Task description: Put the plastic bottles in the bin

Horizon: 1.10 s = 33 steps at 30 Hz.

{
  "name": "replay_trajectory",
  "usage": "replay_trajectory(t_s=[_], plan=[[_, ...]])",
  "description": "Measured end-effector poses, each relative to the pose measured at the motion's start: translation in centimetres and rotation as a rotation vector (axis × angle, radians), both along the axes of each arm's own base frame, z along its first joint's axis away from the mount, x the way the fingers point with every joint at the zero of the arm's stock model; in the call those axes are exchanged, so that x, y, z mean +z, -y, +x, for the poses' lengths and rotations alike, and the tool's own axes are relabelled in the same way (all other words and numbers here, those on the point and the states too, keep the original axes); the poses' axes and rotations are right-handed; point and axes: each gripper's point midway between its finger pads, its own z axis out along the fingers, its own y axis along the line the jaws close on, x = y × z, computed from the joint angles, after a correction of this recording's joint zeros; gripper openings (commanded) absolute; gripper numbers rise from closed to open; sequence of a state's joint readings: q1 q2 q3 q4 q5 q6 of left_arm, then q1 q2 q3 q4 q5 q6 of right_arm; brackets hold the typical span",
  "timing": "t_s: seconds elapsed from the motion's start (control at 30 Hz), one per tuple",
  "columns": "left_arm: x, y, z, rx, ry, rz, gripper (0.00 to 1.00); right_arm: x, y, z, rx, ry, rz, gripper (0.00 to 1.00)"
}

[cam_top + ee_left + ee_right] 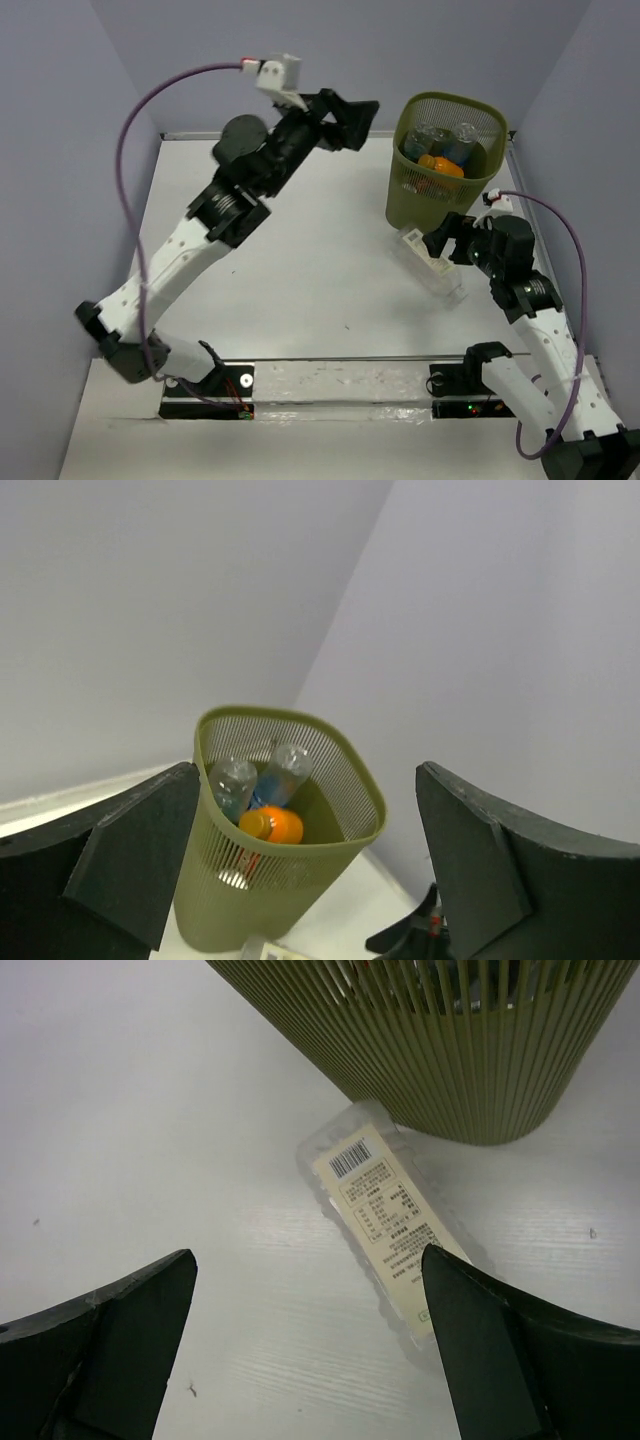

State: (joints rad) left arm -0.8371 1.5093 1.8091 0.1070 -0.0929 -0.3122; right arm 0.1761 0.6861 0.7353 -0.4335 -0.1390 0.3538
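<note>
The olive-green mesh bin [412, 195] stands at the back right. Inside it lie an orange bottle [440, 168] and two clear bottles [432, 135], one with a blue label [463, 142]. My left gripper [362, 122] is open and empty, held in the air just left of the bin's rim. In the left wrist view, the bin [290, 880] and orange bottle [272, 825] show between its fingers. A clear flat-sided bottle with a cream label [432, 264] lies on the table against the bin's foot. My right gripper [448, 240] is open just above it; the bottle [385, 1210] lies under its right finger [500, 1350].
The white table [300, 280] is walled by lilac panels at the back and sides. The bin's wall [480, 1050] stands close in front of my right gripper. The arm bases sit at the near edge.
</note>
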Motion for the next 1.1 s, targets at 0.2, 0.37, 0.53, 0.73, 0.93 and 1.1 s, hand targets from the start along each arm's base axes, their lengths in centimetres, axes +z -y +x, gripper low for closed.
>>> replay_trajectory(t_s=[0.2, 0.37, 0.53, 0.73, 0.93, 1.1], plan=[[-1.4, -11.3, -7.7, 0.096, -0.011, -0.054, 0.99, -3.8, 0.5, 0.3, -0.023, -0.142, -0.049, 1.00], [-6.9, -17.4, -10.5, 0.213, -0.094, 0.001, 0.99, -6.5, 0.9, 0.9, -0.049, -0.241, -0.082, 1.00], [-12.1, -20.6, -11.9, 0.280, -0.161, 0.068, 0.99, -9.9, 1.4, 1.5, -0.072, -0.366, -0.124, 1.00], [-16.6, -20.6, -11.5, 0.299, -0.197, 0.144, 0.99, -12.4, 1.3, 2.3, -0.052, -0.431, -0.164, 1.00], [-20.1, -20.0, -10.8, 0.306, -0.218, 0.231, 0.99, -12.4, -2.3, 1.8, 0.075, -0.407, -0.178, 1.00], [-20.6, -19.9, -10.6, 0.310, -0.205, 0.249, 0.99, -13.7, -6.7, 0.0, 0.181, -0.426, -0.234, 1.00]])
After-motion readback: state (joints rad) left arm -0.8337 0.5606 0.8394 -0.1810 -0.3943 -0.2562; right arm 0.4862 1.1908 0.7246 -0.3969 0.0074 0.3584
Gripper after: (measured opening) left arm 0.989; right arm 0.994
